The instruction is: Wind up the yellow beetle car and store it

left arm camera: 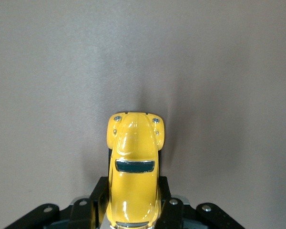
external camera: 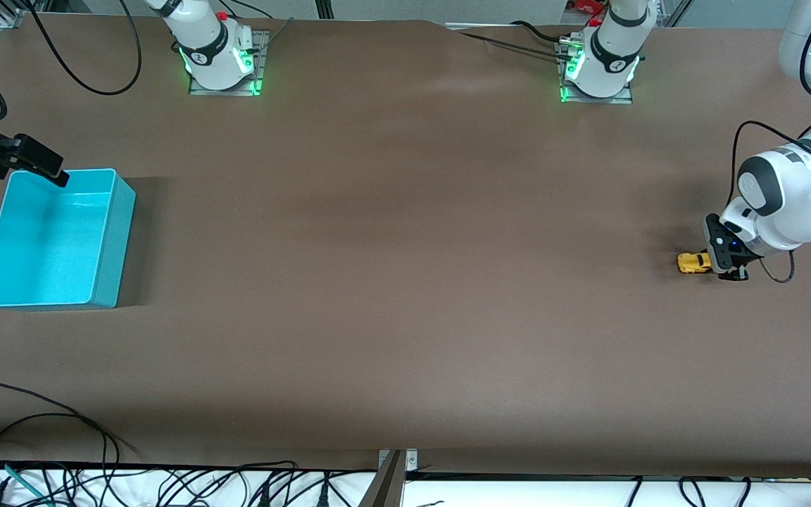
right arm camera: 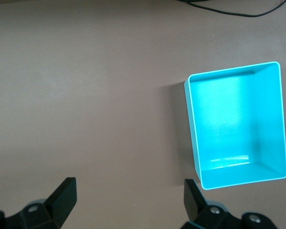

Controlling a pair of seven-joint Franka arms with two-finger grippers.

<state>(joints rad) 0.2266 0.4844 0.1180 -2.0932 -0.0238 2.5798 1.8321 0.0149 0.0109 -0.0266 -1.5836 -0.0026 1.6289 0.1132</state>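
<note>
both of my two-finger grippers appear. left gripper (external camera: 721, 264), at the left arm's end of the table, is lowered to the brown table surface (external camera: 405, 282) and opening around the tiny bright yellow beetle-shaped toy car (external camera: 693, 263); in the left wrist view the black fingers (left arm camera: 99, 198) are beside both flanks of the car's rear half (left arm camera: 135, 167), while its rounded nose, dark windscreen and two small headlights project clear of them. the car sits low at the table, its wheels hidden under the body, so i cannot tell whether they touch the surface. right gripper (external camera: 32, 162), at the right arm's end of the table, waits in the air over the far edge of the open rectangular turquoise plastic bin (external camera: 106, 239); its black fingertips (right arm camera: 63, 193) are spread wide apart, grasping nothing. the bin (right arm camera: 194, 138) stands upright on the table, well apart from the car, its interior showing only bare turquoise walls and floor.
</note>
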